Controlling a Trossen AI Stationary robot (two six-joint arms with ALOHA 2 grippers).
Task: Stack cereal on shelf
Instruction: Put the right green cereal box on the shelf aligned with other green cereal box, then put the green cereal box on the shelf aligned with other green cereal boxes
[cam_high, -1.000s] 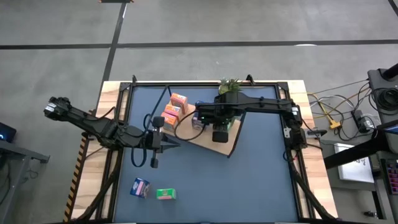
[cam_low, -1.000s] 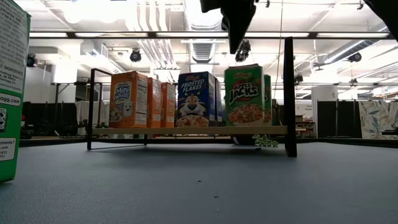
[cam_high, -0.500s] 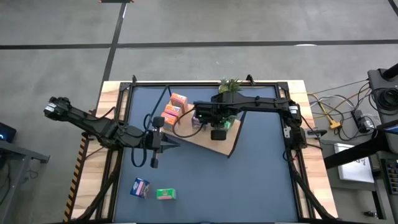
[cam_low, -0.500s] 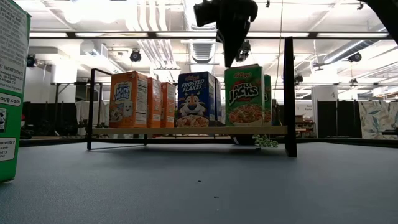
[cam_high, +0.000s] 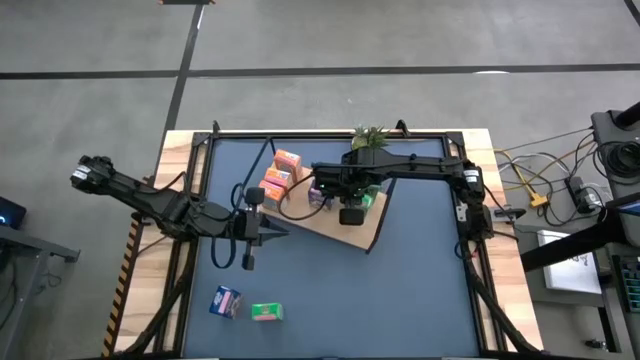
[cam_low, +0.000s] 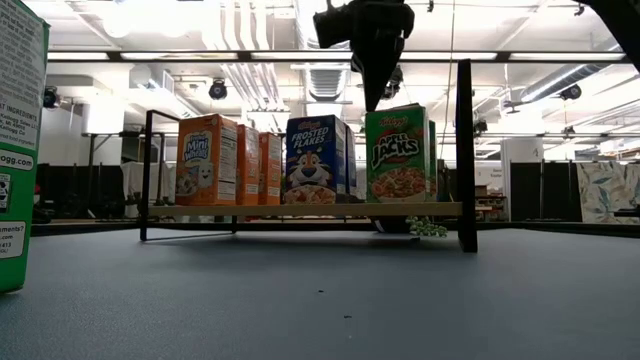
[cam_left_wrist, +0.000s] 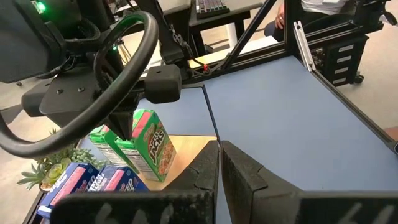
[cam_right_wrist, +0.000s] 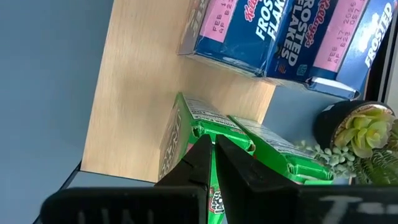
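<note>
Two green cereal boxes (cam_low: 401, 153) are standing on the shelf (cam_high: 366, 228), beside the blue boxes (cam_low: 315, 160) and the orange-red boxes (cam_low: 210, 160); on the tabletop's clock face the shelf is sitting near 12 o'clock. One blue box (cam_high: 228, 301) and one green box (cam_high: 266, 312) are lying loose toward 7 o'clock.

The right gripper (cam_low: 375, 80) is hovering directly above the front green box, fingers pressed together and holding nothing. The left gripper (cam_high: 282, 233) is waiting near 9 o'clock, also fully closed and empty.

Handling judgement: each box is probably light, thin-walled card, stiff along its edges but easily dented on its broad faces, and prone to tipping when nudged. Grasp across the narrow sides near the top, using modest pressure.

Compared with one second earlier, the right gripper's fingers have closed, and the front green box is now sitting slightly further right and squarer on the shelf.
</note>
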